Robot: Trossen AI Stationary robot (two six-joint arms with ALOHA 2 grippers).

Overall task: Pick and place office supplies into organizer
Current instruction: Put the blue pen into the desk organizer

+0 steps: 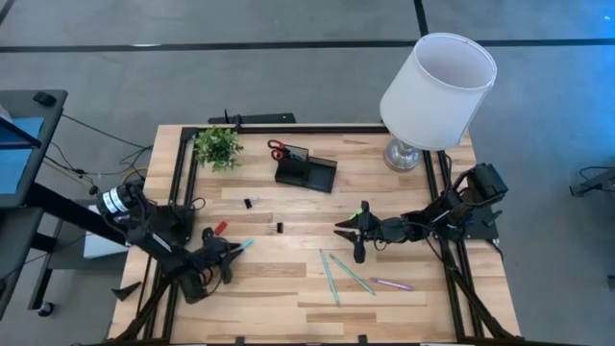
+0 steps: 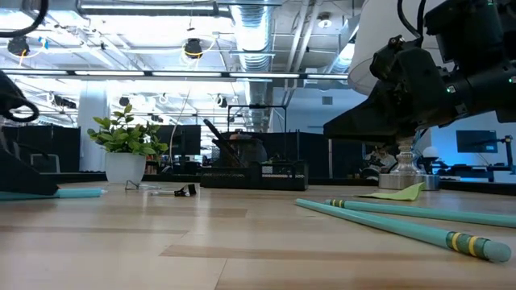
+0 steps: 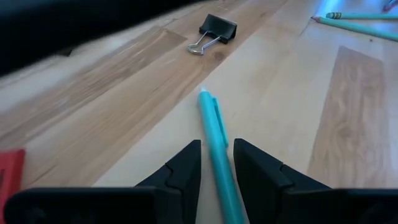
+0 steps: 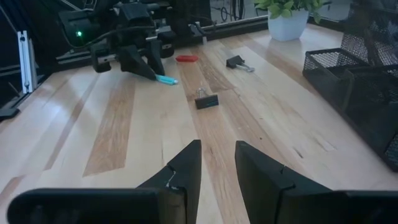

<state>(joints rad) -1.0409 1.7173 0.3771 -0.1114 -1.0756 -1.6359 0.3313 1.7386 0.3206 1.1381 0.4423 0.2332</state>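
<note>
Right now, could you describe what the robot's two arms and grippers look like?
Both arms are dark and jointed with black cabling. The left gripper and right gripper have matte black wedge-shaped fingers. The left arm has a white band near its base.

teal pen (image 3: 216,146), black organizer (image 1: 307,171), white lamp shade (image 1: 437,88), red scissors handles (image 1: 277,148)

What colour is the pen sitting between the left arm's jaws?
Teal. The pen shows best in the left wrist view, lying on the wooden table.
</note>
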